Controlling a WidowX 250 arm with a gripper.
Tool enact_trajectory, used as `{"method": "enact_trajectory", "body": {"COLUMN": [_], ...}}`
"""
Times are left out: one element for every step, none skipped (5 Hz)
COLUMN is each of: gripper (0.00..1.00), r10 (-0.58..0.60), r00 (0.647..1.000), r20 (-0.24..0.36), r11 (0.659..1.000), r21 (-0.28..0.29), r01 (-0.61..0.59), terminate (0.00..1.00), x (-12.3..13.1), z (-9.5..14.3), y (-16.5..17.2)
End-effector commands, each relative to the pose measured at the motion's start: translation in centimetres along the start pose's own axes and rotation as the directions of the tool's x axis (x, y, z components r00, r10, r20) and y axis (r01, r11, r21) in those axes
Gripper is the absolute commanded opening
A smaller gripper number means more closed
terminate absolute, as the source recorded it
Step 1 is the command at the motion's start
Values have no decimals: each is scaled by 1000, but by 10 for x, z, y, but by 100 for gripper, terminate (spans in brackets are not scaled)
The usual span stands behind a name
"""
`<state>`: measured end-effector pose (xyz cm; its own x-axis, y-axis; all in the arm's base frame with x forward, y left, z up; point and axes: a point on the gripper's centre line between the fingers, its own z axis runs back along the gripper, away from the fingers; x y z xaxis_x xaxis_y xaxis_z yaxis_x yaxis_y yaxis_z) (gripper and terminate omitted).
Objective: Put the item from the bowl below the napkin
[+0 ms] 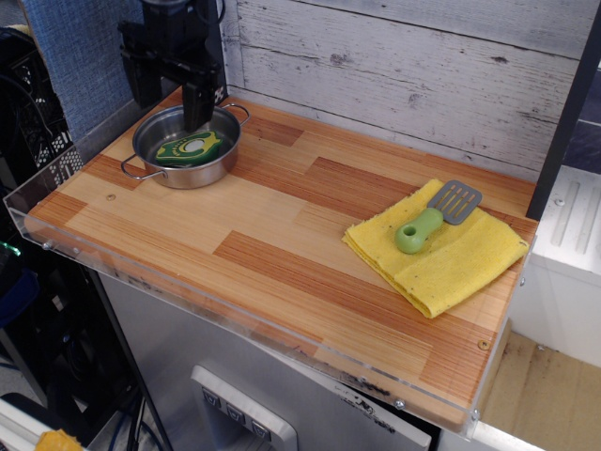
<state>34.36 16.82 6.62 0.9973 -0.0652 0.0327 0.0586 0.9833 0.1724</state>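
Note:
The steel bowl [150, 171] with two wire loop handles stands at the back left of the wooden table. The flat green item [189, 148] with a pale oval spot lies inside it. My black gripper [169, 105] hangs open right above the bowl's far rim, one finger [199, 105] over the item and the other to its left; it holds nothing. The yellow napkin [451, 263] lies folded flat at the right of the table, far from the gripper.
A green-handled grey spatula [432, 218] lies on the napkin's upper part. A white plank wall stands behind the table and a blue panel [84, 56] at the back left. A clear plastic lip runs along the table's left and front edges.

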Motion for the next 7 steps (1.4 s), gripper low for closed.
{"method": "enact_trajectory", "body": {"gripper": [100,100,100,100,100,100,100], "r10": [19,25,30,32,35,38,35], "r00": [1000,1000,999,998,996,994,991], "r20": [13,-1,-20,-50,-81,-107,-127], "r11": [1000,999,998,997,997,997,997], "r21": [8,-22,-48,-68,-71,-70,-67], "r01": [-19,-25,-31,-35,-40,-46,-44], "terminate": [0,0,0,0,0,0,0], "x": [0,0,-1,-3,-2,-2,-1], "z": [1,-3,-7,-19,-31,-41,-51], "y": [14,10,8,8,11,12,11]}}
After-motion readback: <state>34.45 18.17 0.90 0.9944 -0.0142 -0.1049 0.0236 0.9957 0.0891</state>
